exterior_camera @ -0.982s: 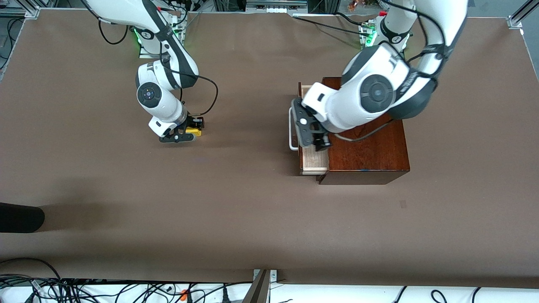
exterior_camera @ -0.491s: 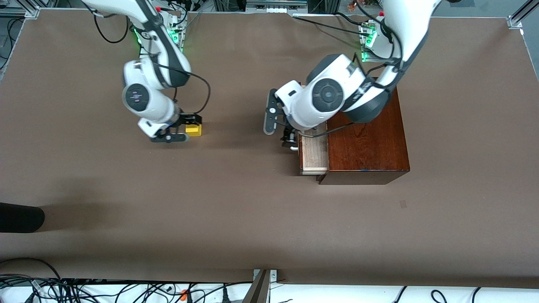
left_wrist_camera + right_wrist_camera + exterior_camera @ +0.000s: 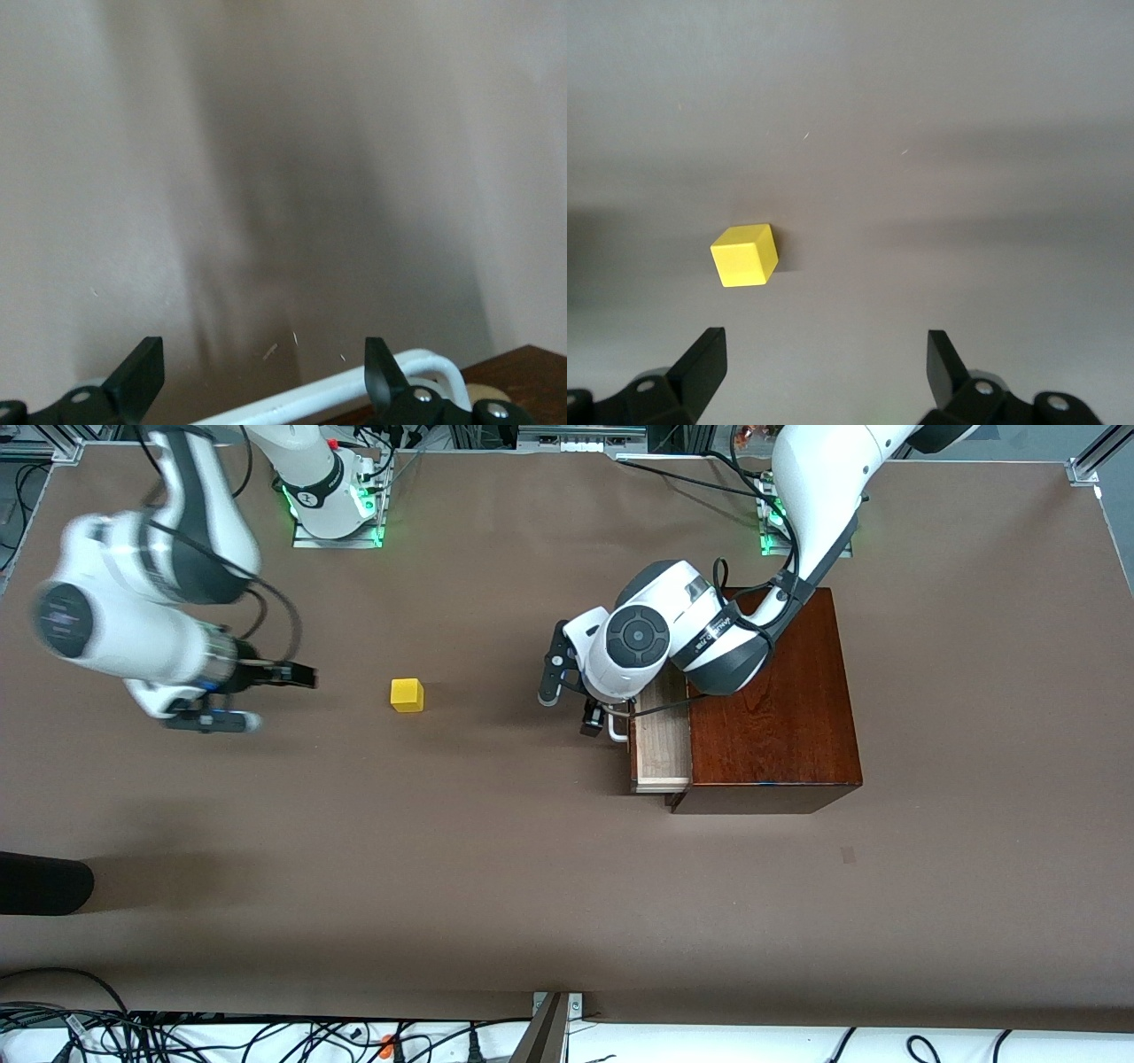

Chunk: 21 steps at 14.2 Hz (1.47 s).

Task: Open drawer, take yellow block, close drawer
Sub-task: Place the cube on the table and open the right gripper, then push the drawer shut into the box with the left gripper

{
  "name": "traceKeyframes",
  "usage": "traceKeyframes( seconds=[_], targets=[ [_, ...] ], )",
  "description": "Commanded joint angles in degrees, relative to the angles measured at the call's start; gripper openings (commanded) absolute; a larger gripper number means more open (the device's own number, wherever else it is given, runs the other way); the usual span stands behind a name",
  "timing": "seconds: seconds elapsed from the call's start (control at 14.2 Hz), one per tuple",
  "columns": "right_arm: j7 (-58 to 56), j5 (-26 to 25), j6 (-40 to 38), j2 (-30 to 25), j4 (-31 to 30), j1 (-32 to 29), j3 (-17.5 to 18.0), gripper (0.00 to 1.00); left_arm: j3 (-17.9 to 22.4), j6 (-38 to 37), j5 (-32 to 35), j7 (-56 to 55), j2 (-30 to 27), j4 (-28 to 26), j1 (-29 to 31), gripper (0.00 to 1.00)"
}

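The yellow block (image 3: 407,695) sits alone on the brown table, toward the right arm's end from the box; it also shows in the right wrist view (image 3: 746,255). My right gripper (image 3: 282,700) (image 3: 824,354) is open and empty, apart from the block, toward the right arm's end of the table. The drawer (image 3: 662,744) of the dark wooden box (image 3: 780,708) is partly pulled out, its pale tray showing. My left gripper (image 3: 567,713) (image 3: 263,372) is open, low in front of the drawer, at its white handle (image 3: 616,731) (image 3: 354,390).
A dark object (image 3: 44,881) lies at the table edge at the right arm's end, nearer the front camera. Cables (image 3: 177,1036) run along the table's near edge.
My right gripper has let go of the yellow block and drawn away toward the right arm's end. My left gripper has moved from over the drawer to in front of its handle.
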Motion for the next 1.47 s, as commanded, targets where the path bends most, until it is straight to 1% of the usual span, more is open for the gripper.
traceKeyframes(
  seconds=[0.0,0.07,0.14,0.28,0.42,0.56,0.63,0.7,0.84,0.91,0.98,1.05,1.12,1.19,1.26,1.4],
  targets=[
    [-1.1,-0.5,-5.5,-4.2,3.7,0.2,-2.4,1.00,-0.2,0.0,1.3,1.6,-1.2,-3.6,3.2,1.00],
    [-0.7,-1.8,-9.2,-4.2,6.9,0.2,-3.5,1.00,-0.2,-0.6,1.3,1.6,-1.4,-3.7,3.4,1.00],
    [-0.3,-4.3,-12.7,-4.0,10.4,0.1,-3.7,1.00,-0.2,-1.3,1.3,1.6,-1.7,-3.6,3.9,1.00],
    [-0.2,-8.3,-14.8,-4.4,13.4,0.1,-3.7,1.00,-0.2,-2.4,1.3,1.6,-2.3,-3.4,4.6,1.00],
    [-0.5,-8.7,-15.1,-6.0,14.2,0.0,-4.8,1.00,-0.2,-4.3,1.4,1.6,-2.8,-3.0,5.6,1.00],
    [-1.1,-9.9,-17.0,-6.8,17.5,0.0,-5.7,1.00,-0.4,-6.5,1.4,1.6,-4.3,-2.8,6.3,1.00],
    [-0.8,-11.3,-19.0,-6.6,19.9,0.0,-5.6,1.00,-0.4,-7.7,1.3,1.6,-5.0,-2.7,6.7,1.00],
    [-0.6,-11.7,-19.9,-6.3,20.8,-0.1,-5.6,1.00,-0.4,-8.3,1.3,1.6,-5.4,-2.7,6.8,1.00],
    [-0.4,-11.7,-20.0,-5.6,21.3,-0.3,-5.3,1.00,-0.2,-8.9,1.4,1.6,-5.8,-2.5,7.1,1.00],
    [-0.4,-11.6,-20.0,-5.3,21.3,-2.1,-4.2,1.00,-0.1,-9.1,1.4,1.6,-5.8,-2.6,7.3,1.00],
    [-0.4,-11.5,-20.0,-4.9,21.3,-6.1,0.0,1.00,-0.1,-9.0,1.4,1.6,-5.8,-2.6,7.4,1.00],
    [-0.2,-11.6,-19.9,-4.8,21.3,-13.7,7.5,1.00,0.0,-9.1,1.4,1.6,-5.8,-2.6,7.4,1.00],
    [-0.1,-11.7,-19.6,-4.8,21.3,-21.6,15.9,1.00,0.0,-9.2,1.4,1.6,-5.8,-2.6,7.8,1.00],
    [-0.1,-11.8,-19.5,-4.9,21.3,-27.5,22.3,1.00,0.0,-9.4,1.4,1.6,-5.8,-2.6,8.1,1.00],
    [-0.1,-11.8,-19.3,-4.9,21.3,-29.6,24.7,1.00,0.0,-10.0,1.4,1.6,-5.8,-2.6,8.4,1.00],
    [-0.3,-11.7,-19.4,-4.9,21.5,-29.7,24.8,1.00,0.0,-11.0,3.5,1.7,-5.9,-2.5,8.8,1.00]
  ],
)
